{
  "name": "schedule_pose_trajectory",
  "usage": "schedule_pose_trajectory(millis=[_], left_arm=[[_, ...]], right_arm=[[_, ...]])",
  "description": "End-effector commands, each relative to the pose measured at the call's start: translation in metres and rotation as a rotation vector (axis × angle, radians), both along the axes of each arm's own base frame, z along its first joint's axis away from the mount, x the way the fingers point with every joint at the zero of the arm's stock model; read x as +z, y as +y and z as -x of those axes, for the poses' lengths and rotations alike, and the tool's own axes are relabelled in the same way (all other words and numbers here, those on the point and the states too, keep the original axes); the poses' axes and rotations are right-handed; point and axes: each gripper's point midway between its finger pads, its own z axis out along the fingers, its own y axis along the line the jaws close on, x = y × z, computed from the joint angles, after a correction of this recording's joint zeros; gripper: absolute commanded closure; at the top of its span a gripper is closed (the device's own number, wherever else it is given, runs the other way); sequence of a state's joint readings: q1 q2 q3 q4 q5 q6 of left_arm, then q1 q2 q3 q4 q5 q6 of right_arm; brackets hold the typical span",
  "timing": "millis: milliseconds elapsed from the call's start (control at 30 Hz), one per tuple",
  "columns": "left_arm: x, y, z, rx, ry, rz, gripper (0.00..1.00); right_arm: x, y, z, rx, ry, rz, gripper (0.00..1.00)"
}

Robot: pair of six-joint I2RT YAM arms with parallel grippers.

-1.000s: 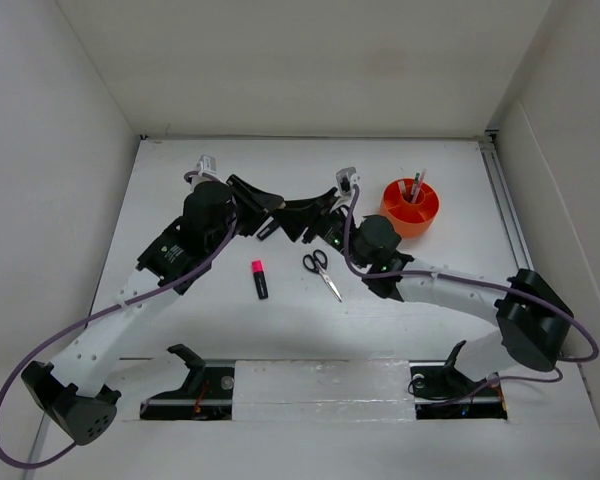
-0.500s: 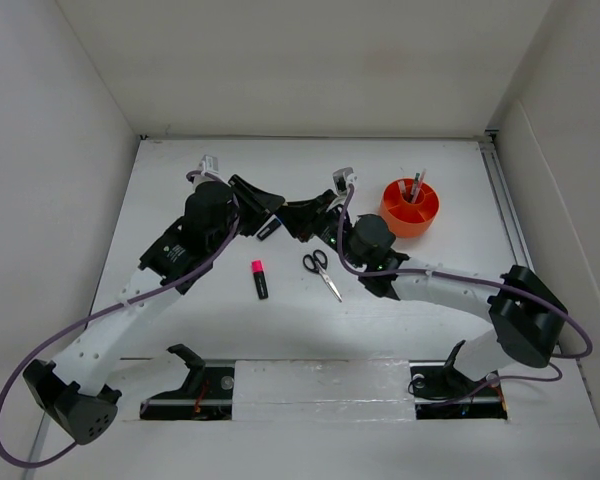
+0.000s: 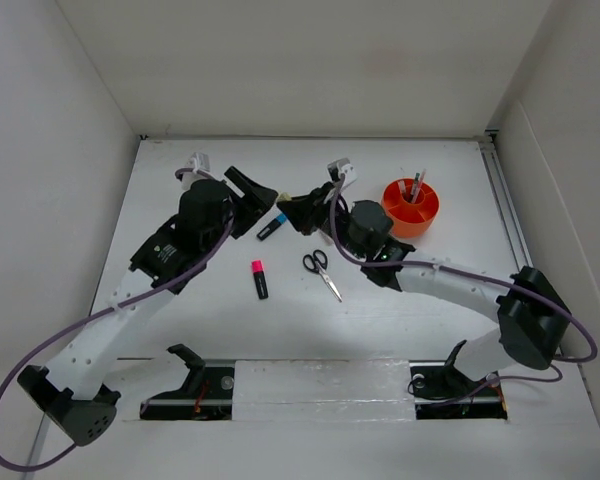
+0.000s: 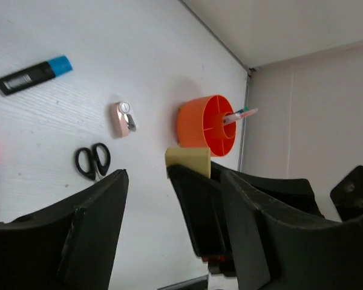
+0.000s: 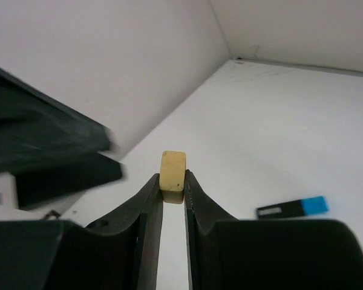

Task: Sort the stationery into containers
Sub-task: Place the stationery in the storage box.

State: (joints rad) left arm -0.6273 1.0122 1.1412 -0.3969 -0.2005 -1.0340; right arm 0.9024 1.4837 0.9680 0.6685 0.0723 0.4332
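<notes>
The cream eraser (image 5: 173, 174) stands upright between the fingertips of my right gripper (image 5: 173, 181), which is shut on it above the table's back middle (image 3: 292, 208). In the left wrist view the same eraser (image 4: 189, 161) sits in the gap of my left gripper (image 3: 260, 197), whose jaws stand apart and touch nothing. On the table lie the blue-capped black marker (image 3: 272, 227), the pink-and-black highlighter (image 3: 259, 279), the black-handled scissors (image 3: 322, 273) and a small pinkish-beige piece (image 4: 122, 118). The orange tub (image 3: 392, 210) at the back right holds upright pens (image 3: 415, 186).
White walls close the table in at the left, back and right. Both arm bases are bolted at the near edge (image 3: 310, 385). A metal rail (image 3: 504, 190) runs along the right side beside the tub.
The right gripper has shut on the eraser. The left gripper has opened and drawn back a little to the left, which uncovers the blue-capped marker under the two grippers.
</notes>
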Motion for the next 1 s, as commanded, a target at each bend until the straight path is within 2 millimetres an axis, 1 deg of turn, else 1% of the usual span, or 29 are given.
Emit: schedule_pose_trajectory(millis=[0, 33, 67, 100, 133, 167, 200, 233, 267, 300, 333, 367, 400, 433, 467, 500, 533, 567, 600, 633, 667, 700, 733, 767, 833, 867, 900, 933, 967], left_arm=[[0.057, 0.046, 0.01, 0.123, -0.125, -0.058, 0.33], [0.065, 0.057, 0.014, 0.139, -0.136, -0.086, 0.14], [0.069, 0.067, 0.015, 0.172, -0.143, -0.089, 0.04], [0.073, 0.073, 0.018, 0.185, -0.155, -0.105, 0.0], [0.081, 0.081, 0.025, 0.197, -0.173, -0.111, 0.0], [0.084, 0.089, 0.027, 0.219, -0.182, -0.129, 0.0], [0.084, 0.092, 0.029, 0.221, -0.181, -0.155, 0.0], [0.087, 0.096, 0.034, 0.214, -0.193, -0.172, 0.0], [0.085, 0.099, 0.037, 0.204, -0.183, -0.203, 0.0], [0.08, 0.102, 0.038, 0.207, -0.169, -0.228, 0.0], [0.076, 0.104, 0.04, 0.193, -0.166, -0.267, 0.0], [0.067, 0.103, 0.041, 0.173, -0.148, -0.296, 0.0], [0.056, 0.102, 0.039, 0.164, -0.13, -0.324, 0.0], [0.053, 0.103, 0.041, 0.162, -0.12, -0.331, 0.0], [0.046, 0.101, 0.041, 0.135, -0.112, -0.359, 0.0], [0.038, 0.098, 0.04, 0.112, -0.103, -0.376, 0.0], [0.033, 0.094, 0.041, 0.082, -0.098, -0.389, 0.0], [0.033, 0.092, 0.042, 0.057, -0.102, -0.403, 0.0], [0.025, 0.092, 0.044, 0.021, -0.095, -0.451, 0.0], [0.016, 0.09, 0.043, -0.001, -0.079, -0.478, 0.0], [0.015, 0.088, 0.044, -0.023, -0.083, -0.488, 0.0], [0.002, 0.088, 0.042, -0.039, -0.058, -0.523, 0.0], [-0.002, 0.087, 0.043, -0.054, -0.053, -0.533, 0.0], [-0.007, 0.088, 0.043, -0.064, -0.045, -0.554, 0.0], [-0.01, 0.089, 0.043, -0.066, -0.075, -0.555, 0.0], [-0.015, 0.089, 0.043, -0.074, -0.067, -0.571, 0.0], [-0.017, 0.089, 0.042, -0.079, -0.071, -0.581, 0.0], [-0.026, 0.089, 0.042, -0.085, -0.052, -0.593, 0.0], [-0.028, 0.09, 0.039, -0.077, -0.06, -0.602, 0.0]], right_arm=[[0.013, -0.033, -0.022, -0.061, -0.054, 0.122, 1.0], [0.023, -0.044, -0.026, -0.07, -0.089, 0.146, 1.0], [0.012, -0.052, -0.028, -0.048, -0.062, 0.205, 1.0], [0.019, -0.073, -0.044, -0.085, -0.071, 0.222, 1.0], [0.022, -0.084, -0.05, -0.09, -0.099, 0.263, 1.0], [0.015, -0.095, -0.052, -0.079, -0.082, 0.319, 1.0], [0.026, -0.12, -0.071, -0.144, -0.097, 0.347, 1.0], [0.028, -0.133, -0.079, -0.166, -0.103, 0.388, 1.0], [0.024, -0.147, -0.091, -0.193, -0.122, 0.463, 1.0], [0.014, -0.172, -0.102, -0.218, -0.084, 0.526, 1.0], [0.032, -0.185, -0.112, -0.253, -0.11, 0.546, 1.0], [0.026, -0.196, -0.123, -0.265, -0.095, 0.582, 1.0], [0.027, -0.216, -0.138, -0.269, -0.074, 0.599, 1.0], [0.038, -0.223, -0.138, -0.251, -0.099, 0.607, 1.0], [0.039, -0.228, -0.143, -0.215, -0.113, 0.629, 1.0], [0.023, -0.234, -0.151, -0.18, -0.072, 0.664, 1.0], [0.028, -0.251, -0.159, -0.186, -0.071, 0.665, 1.0], [0.046, -0.259, -0.167, -0.205, -0.097, 0.654, 1.0], [0.036, -0.267, -0.179, -0.204, -0.072, 0.665, 1.0], [0.03, -0.277, -0.185, -0.215, -0.037, 0.672, 1.0], [0.042, -0.293, -0.192, -0.216, -0.059, 0.677, 1.0], [0.036, -0.302, -0.197, -0.213, -0.039, 0.692, 1.0], [0.019, -0.314, -0.208, -0.218, 0.006, 0.706, 1.0], [0.013, -0.327, -0.207, -0.186, 0.025, 0.691, 1.0], [0.006, -0.342, -0.211, -0.165, 0.04, 0.663, 1.0], [0.008, -0.347, -0.212, -0.157, 0.024, 0.635, 1.0], [-0.004, -0.367, -0.215, -0.196, 0.061, 0.614, 1.0], [-0.007, -0.375, -0.217, -0.219, 0.072, 0.593, 1.0], [-0.001, -0.381, -0.219, -0.244, 0.058, 0.574, 1.0]])
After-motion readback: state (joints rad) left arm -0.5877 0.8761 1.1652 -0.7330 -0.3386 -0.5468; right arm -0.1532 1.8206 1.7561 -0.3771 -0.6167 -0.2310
